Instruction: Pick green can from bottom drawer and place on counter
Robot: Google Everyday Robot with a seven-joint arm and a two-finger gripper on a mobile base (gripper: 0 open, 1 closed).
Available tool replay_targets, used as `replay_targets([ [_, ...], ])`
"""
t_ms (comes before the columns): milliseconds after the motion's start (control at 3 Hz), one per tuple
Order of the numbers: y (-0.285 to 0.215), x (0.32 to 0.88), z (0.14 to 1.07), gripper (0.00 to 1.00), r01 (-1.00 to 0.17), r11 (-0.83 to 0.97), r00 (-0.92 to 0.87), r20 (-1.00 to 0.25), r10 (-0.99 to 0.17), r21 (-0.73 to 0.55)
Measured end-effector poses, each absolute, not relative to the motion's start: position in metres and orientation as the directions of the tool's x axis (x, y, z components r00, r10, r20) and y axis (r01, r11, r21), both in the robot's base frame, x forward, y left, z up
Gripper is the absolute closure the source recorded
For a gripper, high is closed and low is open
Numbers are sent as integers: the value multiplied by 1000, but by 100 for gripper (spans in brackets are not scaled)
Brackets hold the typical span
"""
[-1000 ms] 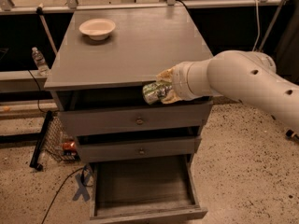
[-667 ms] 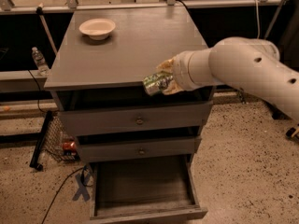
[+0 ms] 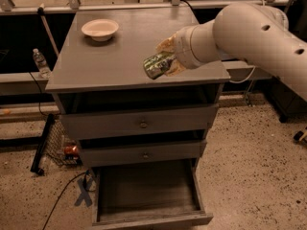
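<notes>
My gripper [image 3: 165, 61] is shut on the green can [image 3: 157, 65], which lies tilted on its side with a silvery end facing left. It hangs over the front right part of the counter [image 3: 105, 61], just above the surface. The white arm comes in from the right. The bottom drawer [image 3: 146, 195] is pulled open below, and its wood-grain floor is bare.
A white bowl [image 3: 100, 29] sits at the back left of the counter. Two shut drawers with round knobs [image 3: 143, 124] lie above the open one. A clear plastic bottle [image 3: 40, 63] stands at the left, and a red can [image 3: 71, 150] sits in a wire basket on the floor.
My gripper has risen with the green can from in front of the top drawer to over the counter's front right part, moving up and inward.
</notes>
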State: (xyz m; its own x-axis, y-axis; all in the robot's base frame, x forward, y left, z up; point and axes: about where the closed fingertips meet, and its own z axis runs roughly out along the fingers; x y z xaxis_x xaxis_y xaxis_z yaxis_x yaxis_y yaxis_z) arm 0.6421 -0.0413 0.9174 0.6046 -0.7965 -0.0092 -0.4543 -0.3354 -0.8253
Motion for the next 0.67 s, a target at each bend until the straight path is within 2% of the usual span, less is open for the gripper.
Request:
replay_targets([
  [667,-39,698,928,100,-429,-365,638,8,-770,-827],
])
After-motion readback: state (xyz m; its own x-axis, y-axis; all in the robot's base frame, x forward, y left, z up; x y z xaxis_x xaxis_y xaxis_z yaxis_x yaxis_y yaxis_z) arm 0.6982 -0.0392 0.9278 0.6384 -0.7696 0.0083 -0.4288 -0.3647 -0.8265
